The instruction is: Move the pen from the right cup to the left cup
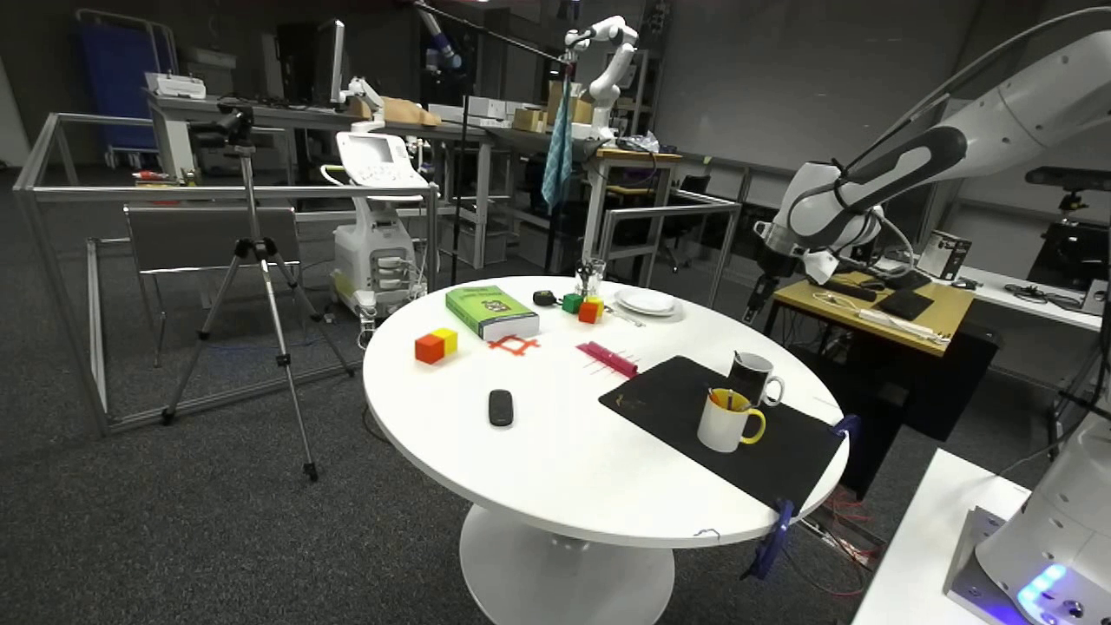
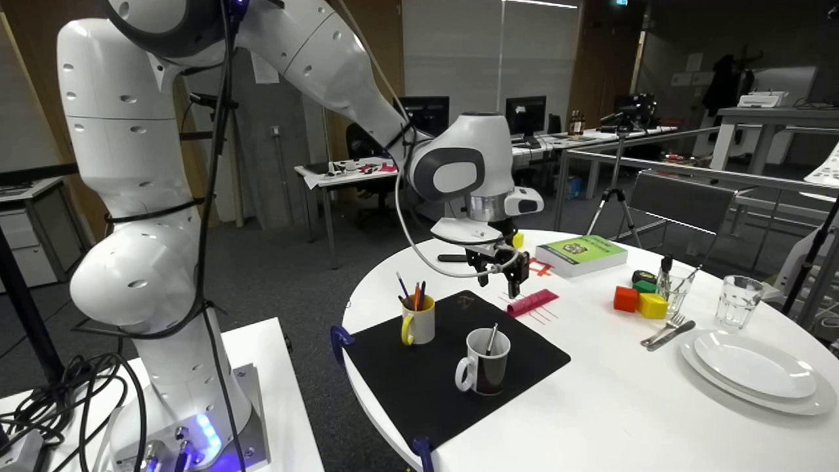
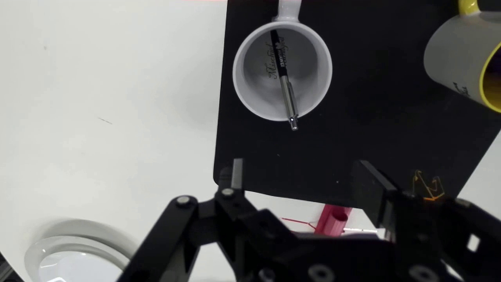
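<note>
Pen (image 3: 284, 80): stands aslant inside the right cup (image 2: 488, 370), the dark mug with a pale inside.
Pen's long axis: tilted off upright; in the wrist view it runs roughly in line with the cup's white handle (image 3: 289, 11).
Pen's lower end: black, down in the cup toward the handle side.
Pen's upper end: silver, with a clip, crossing the rim opposite the handle and pointing out over the black mat (image 2: 413, 387).
End effector (image 3: 303, 174): fingers spread wide, mat visible in the gap; it hangs above the table (image 2: 609, 393), apart from pen and cups.
Left cup (image 2: 425, 324): upright on the mat, near the right cup.
</note>
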You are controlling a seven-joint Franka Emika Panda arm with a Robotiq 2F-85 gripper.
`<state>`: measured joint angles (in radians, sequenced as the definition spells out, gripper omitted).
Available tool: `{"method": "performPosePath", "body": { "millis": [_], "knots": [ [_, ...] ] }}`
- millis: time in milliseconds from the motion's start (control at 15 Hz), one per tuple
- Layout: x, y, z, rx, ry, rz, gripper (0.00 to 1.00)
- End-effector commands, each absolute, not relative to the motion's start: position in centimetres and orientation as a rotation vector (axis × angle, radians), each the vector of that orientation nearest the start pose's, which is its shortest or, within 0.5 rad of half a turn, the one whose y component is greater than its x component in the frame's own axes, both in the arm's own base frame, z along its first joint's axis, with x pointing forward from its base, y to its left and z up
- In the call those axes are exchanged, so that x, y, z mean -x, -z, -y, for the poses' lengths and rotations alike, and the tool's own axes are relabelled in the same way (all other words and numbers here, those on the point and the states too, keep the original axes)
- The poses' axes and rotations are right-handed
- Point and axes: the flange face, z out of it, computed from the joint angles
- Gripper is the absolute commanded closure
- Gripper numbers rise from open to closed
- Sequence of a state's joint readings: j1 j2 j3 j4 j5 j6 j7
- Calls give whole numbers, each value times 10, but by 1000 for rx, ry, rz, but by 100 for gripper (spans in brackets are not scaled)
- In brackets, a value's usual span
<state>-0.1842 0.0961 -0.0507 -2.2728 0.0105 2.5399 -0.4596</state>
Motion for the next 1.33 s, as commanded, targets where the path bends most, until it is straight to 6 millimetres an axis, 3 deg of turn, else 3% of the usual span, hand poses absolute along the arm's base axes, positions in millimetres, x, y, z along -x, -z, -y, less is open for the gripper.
{"method": "performPosePath", "body": {
  "millis": [0,267,600,667,1267],
  "knots": [
    [-508,-343,131,3124,335,498,0],
    [-498,-333,138,3066,316,659,0],
    [-484,-309,150,3041,253,698,0],
    [-494,-311,145,3048,225,682,0],
    [-493,-297,144,3051,232,710,0]
  ]
}}
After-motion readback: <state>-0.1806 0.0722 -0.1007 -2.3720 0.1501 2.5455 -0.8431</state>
